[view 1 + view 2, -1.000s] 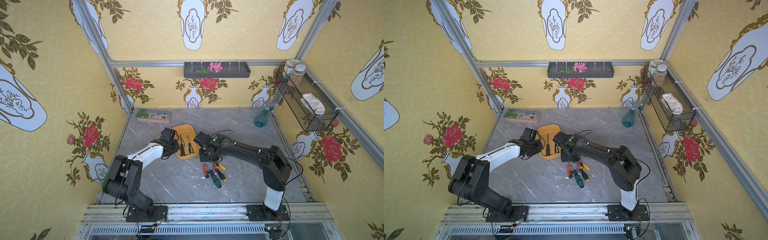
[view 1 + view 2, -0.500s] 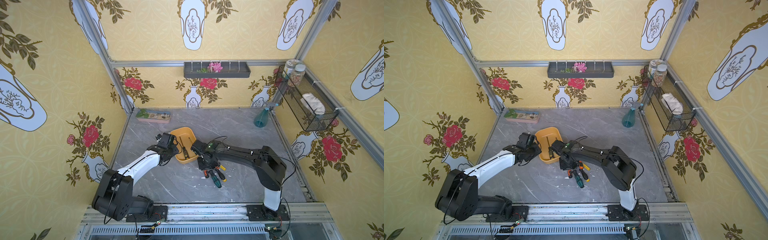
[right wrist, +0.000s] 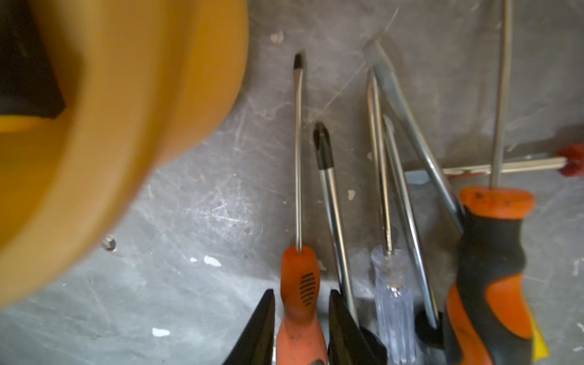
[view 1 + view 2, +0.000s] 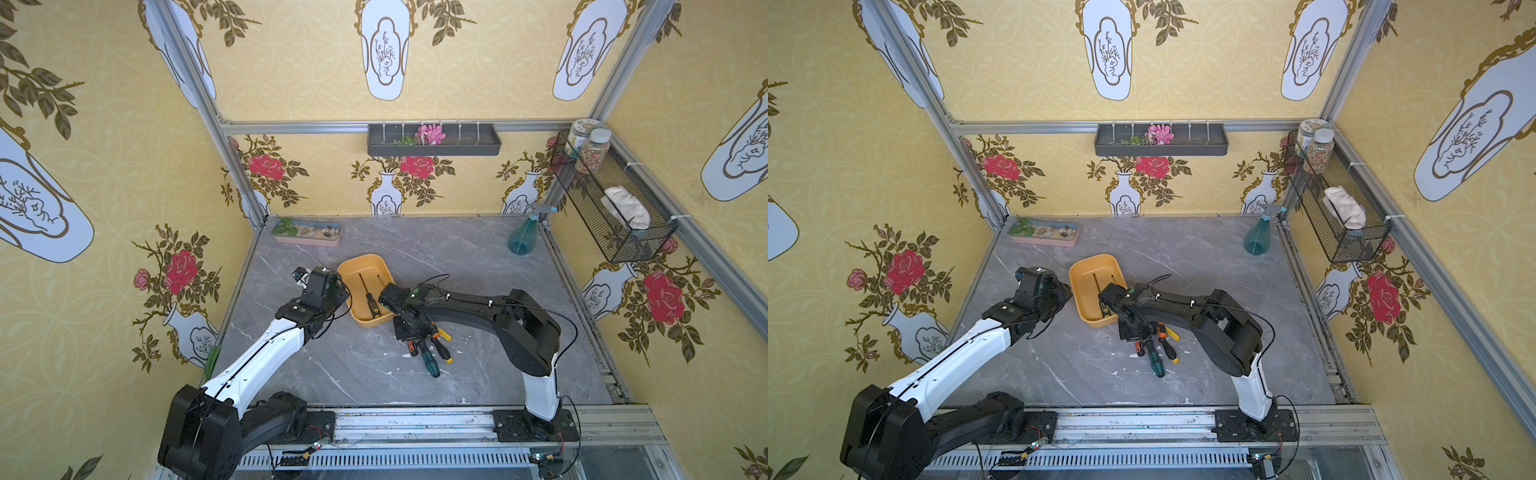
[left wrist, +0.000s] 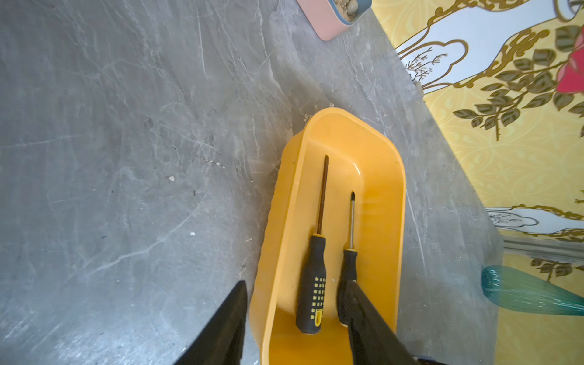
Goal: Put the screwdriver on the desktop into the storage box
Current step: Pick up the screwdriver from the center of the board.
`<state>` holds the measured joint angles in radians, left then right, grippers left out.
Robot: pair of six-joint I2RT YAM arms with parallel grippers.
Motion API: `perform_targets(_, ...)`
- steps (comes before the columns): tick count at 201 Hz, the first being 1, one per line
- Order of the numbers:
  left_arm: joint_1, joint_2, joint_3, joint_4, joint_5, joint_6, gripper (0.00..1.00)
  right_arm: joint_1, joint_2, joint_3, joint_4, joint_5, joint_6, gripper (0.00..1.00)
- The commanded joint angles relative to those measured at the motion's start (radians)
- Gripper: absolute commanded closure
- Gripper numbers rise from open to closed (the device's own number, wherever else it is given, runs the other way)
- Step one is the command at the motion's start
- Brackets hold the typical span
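The yellow-orange storage box [image 4: 360, 257] [image 4: 1094, 257] stands mid-desktop [image 4: 457, 266] with two black-handled screwdrivers [image 5: 313, 284] lying inside. My left gripper [image 5: 295, 284] [image 4: 330, 291] hangs open over the box's near end, one finger outside its wall, holding nothing. Just right of the box [image 3: 142, 110] lies a pile of screwdrivers [image 4: 428, 349]. My right gripper [image 3: 300, 294] [image 4: 409, 328] is down on that pile. Its jaws press both sides of the handle of an orange-handled screwdriver [image 3: 298, 271], which still lies on the desktop.
Beside the gripped one lie a clear-handled screwdriver [image 3: 395, 300], an orange-and-black one [image 3: 493, 268] and a green-handled one [image 4: 430, 365]. A pink pebble tray [image 4: 307, 237] sits back left, a teal spray bottle [image 4: 521, 241] back right. A wire basket [image 4: 615, 208] hangs on the right wall.
My left gripper has opened and drawn back from inside the box to its near-left end. My right gripper has come down on the pile and narrowed onto the orange handle.
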<state>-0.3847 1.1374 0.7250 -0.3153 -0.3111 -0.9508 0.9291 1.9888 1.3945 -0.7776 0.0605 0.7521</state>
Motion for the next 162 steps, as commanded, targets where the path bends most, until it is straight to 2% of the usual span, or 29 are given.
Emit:
perform_targets(1,0.005,-0.009,-0.012,0.028,-0.001,-0.032,0.48,0.001,0.017,0.010,-0.005,0.034,0.005,0.70)
perform_targets(49,0.015,-0.019,-0.020,0.033,0.004,-0.034,0.48,0.001,0.049,0.024,-0.002,0.043,0.004,0.73)
perform_targets(93,0.031,-0.031,-0.027,0.039,0.010,-0.034,0.48,0.005,0.043,0.020,-0.008,0.036,0.002,0.84)
perform_targets(162,0.053,-0.039,-0.036,0.073,0.041,-0.047,0.48,0.005,-0.145,-0.040,-0.032,-0.021,0.073,0.90)
